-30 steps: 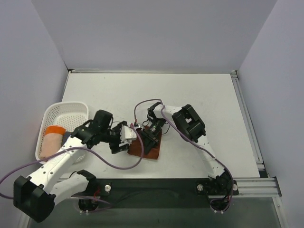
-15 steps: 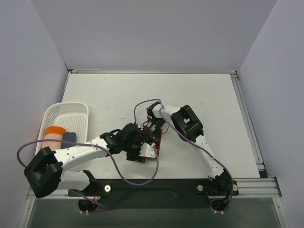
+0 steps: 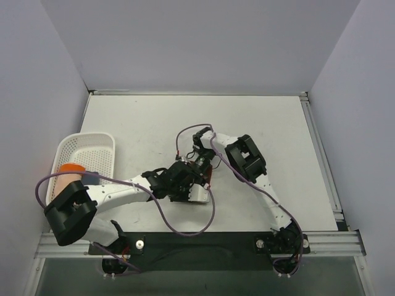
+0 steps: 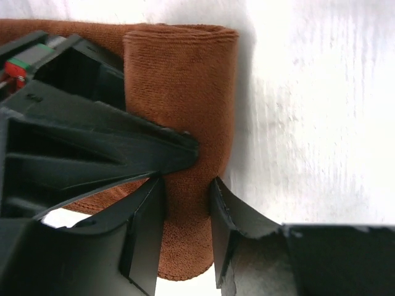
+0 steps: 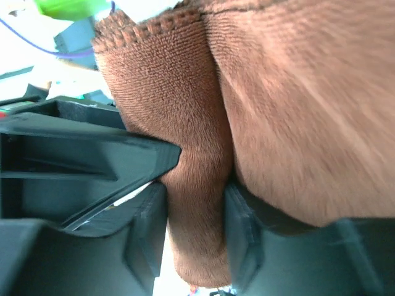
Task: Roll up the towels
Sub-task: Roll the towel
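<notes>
**Left wrist view.** The rust-brown towel [image 4: 185,92] is a thick terry roll with its stitched hem at the top, lying on the white table [image 4: 321,123]. The left gripper [image 4: 187,228] is clamped on the near end of the roll, with one finger pressed against each side. The black body of the right gripper [image 4: 92,142] fills the left of the view, and its tip touches the roll.

**Right wrist view.** A fold of the same towel is pinched between the two fingers [image 5: 151,228] of the right gripper. The pile is compressed at the grip. The rest of the cloth bulges to the right.

**Top external view.** Both grippers meet over the towel at table centre, closer to the near edge, and they hide almost all of it. The white lattice basket [image 3: 86,145] stands at the left edge. It contains the peach-orange towel [image 3: 70,168] and, beside it, the slate-blue towel [image 3: 91,177]. Plain walls [image 3: 203,43] enclose the table on the left, far and right sides. The far half and right side of the table are bare.
</notes>
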`<state>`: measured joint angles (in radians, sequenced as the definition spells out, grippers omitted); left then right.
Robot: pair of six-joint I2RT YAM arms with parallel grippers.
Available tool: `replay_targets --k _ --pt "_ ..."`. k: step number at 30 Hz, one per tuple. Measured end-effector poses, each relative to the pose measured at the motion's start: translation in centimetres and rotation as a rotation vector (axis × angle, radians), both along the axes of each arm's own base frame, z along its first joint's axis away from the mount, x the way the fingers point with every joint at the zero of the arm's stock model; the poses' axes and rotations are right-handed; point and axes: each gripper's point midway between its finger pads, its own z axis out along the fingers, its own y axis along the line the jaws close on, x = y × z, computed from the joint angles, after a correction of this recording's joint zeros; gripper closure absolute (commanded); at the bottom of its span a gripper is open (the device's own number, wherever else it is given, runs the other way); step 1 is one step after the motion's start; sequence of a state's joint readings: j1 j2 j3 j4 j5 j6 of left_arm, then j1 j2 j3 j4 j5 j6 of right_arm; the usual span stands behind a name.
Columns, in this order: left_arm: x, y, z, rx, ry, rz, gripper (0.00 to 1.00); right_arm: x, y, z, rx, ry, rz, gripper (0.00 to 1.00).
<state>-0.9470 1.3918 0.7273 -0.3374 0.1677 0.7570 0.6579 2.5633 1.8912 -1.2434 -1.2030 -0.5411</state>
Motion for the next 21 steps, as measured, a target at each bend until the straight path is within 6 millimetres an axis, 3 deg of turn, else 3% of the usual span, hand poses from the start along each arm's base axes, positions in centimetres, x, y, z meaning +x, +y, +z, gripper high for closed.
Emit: replay_targets --k 3,7,9,12,16,21 --pt "-0.1 -0.7 -0.2 0.007 0.050 0.009 0.81 1.8 -0.9 0.4 -0.037 -0.052 -0.031 0.52" --pt "-0.6 -1.4 -0.3 0.012 0.143 0.008 0.80 7.0 -3.0 1.7 -0.048 -0.180 -0.135 0.49" --pt "-0.4 -1.6 -0.3 0.012 0.204 0.021 0.80 9.8 -5.1 3.6 -0.042 -0.266 -0.201 0.49" --pt "0.2 -1.5 -0.2 0.008 0.340 0.064 0.80 12.4 -8.4 7.2 -0.028 -0.388 -0.285 0.49" --pt "1.1 -1.5 -0.1 0.002 0.527 0.112 0.79 11.8 -12.7 11.7 -0.013 -0.505 -0.364 0.51" --pt "2.0 -1.4 -0.3 0.000 0.737 0.168 0.76 7.6 -14.9 14.2 -0.005 -0.585 -0.386 0.52"
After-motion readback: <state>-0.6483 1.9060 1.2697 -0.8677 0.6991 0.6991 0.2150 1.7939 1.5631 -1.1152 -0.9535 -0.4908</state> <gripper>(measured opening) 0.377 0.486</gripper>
